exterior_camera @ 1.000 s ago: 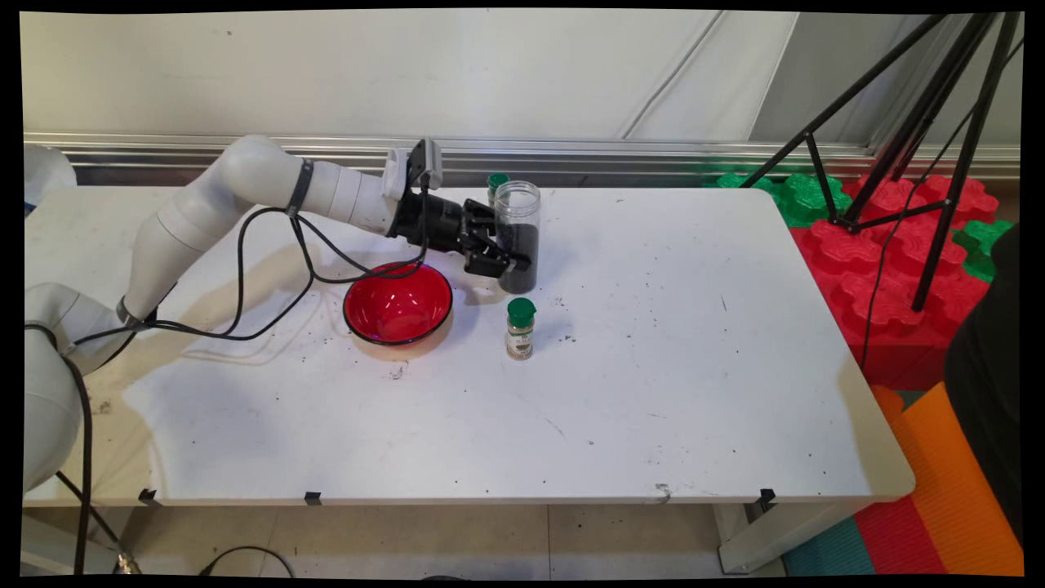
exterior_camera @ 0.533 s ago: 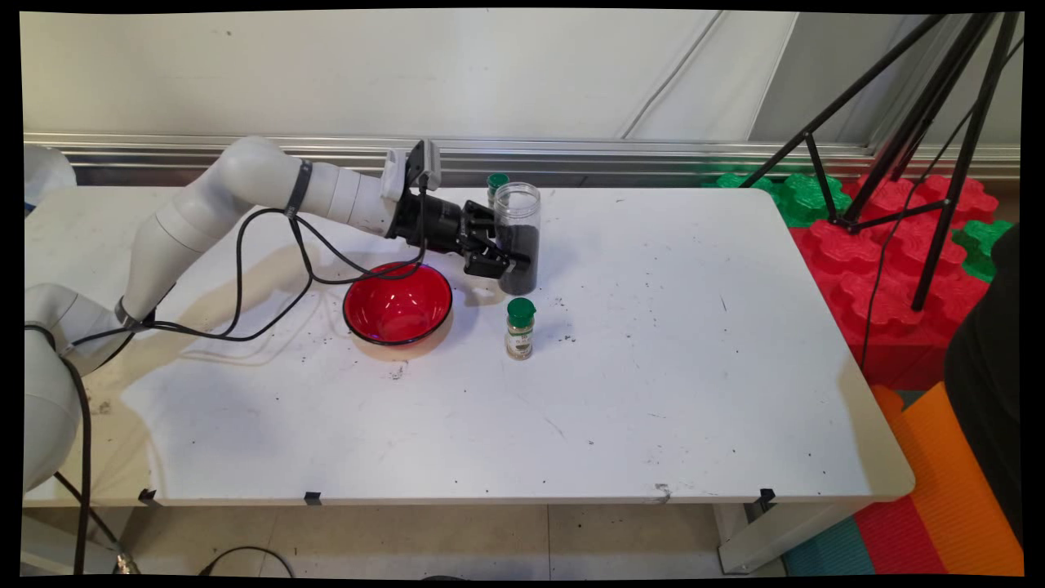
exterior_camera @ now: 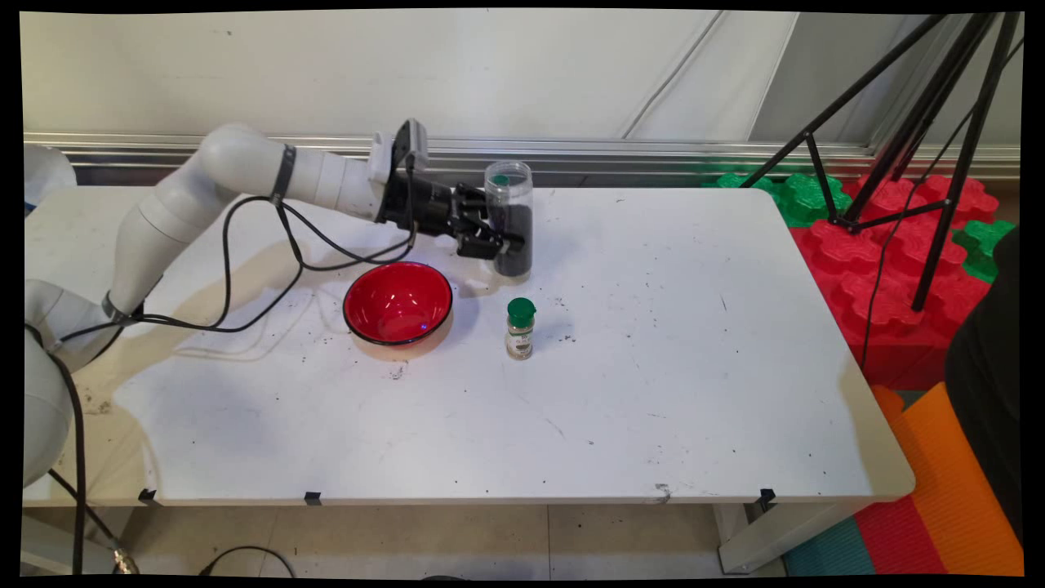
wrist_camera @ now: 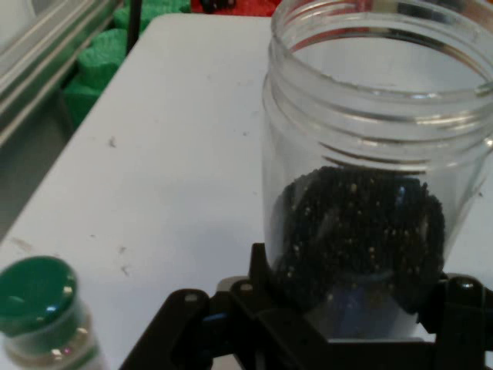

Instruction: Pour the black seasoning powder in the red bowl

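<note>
Above the table [exterior_camera: 653,367], main view: the gripper [exterior_camera: 508,242] grips a lidless clear jar [exterior_camera: 508,216] half full of black grains, lifted upright beyond the empty red bowl [exterior_camera: 397,304] and a green-capped spice bottle [exterior_camera: 520,327].
Hand view: the fingers [wrist_camera: 266,266] clasp the jar's [wrist_camera: 370,193] grain-filled base; another green-capped bottle [wrist_camera: 38,312] stands beside it.

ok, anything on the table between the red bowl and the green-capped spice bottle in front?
Nothing stands there: in the main view the stretch between the red bowl and the spice bottle is bare white table with a few dark specks. The hand view doesn't show it.
</note>
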`<state>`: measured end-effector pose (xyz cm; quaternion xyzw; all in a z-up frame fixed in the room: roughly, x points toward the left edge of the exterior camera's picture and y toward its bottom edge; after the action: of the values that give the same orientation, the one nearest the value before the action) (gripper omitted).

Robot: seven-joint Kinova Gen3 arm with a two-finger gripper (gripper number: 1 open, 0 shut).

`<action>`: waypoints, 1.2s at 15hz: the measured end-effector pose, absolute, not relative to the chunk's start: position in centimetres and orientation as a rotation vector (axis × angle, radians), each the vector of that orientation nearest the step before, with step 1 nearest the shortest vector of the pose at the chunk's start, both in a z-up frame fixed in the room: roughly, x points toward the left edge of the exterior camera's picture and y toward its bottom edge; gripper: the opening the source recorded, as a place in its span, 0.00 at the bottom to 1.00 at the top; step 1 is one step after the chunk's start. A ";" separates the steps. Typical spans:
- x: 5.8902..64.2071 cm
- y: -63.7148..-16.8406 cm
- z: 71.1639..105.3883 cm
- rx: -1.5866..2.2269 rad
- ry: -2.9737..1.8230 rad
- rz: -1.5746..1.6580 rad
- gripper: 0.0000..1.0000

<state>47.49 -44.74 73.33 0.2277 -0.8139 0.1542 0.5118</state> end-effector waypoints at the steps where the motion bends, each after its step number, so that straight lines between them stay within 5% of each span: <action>1: 47.8 -44.7 73.8 0.550 -1.953 0.379 0.00; 18: 54.4 -42.4 79.8 0.585 -1.961 0.546 0.00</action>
<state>54.45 -42.42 79.84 0.2408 -0.8073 0.2249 0.4896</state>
